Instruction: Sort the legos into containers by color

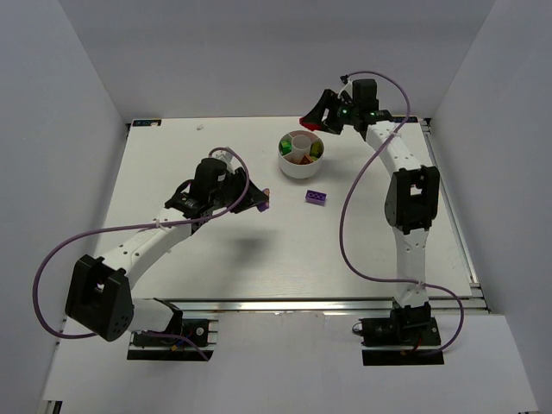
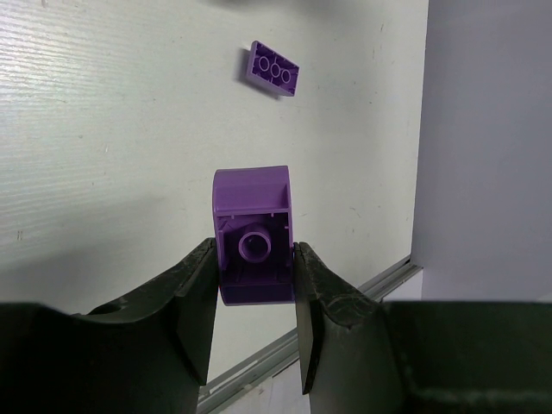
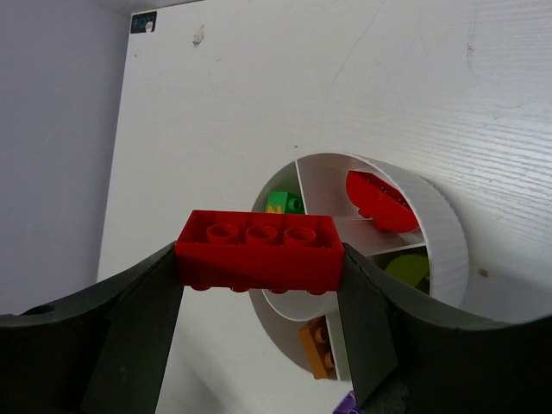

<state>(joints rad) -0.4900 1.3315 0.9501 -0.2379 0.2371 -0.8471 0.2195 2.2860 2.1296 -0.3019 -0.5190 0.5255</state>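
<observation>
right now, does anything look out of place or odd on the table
Only a purple brick lying loose on the table outside the dish, apparently underside up. The left gripper holds another purple piece, the right gripper a red brick. No spill or damage shows.

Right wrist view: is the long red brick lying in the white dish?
No, the long red brick sits clamped between the right pincer's fingers, outside the white dish's compartments.

Seven legos (image 2: 252, 216), one white dish (image 1: 297, 171) and two robot arms (image 1: 147, 241).
</observation>
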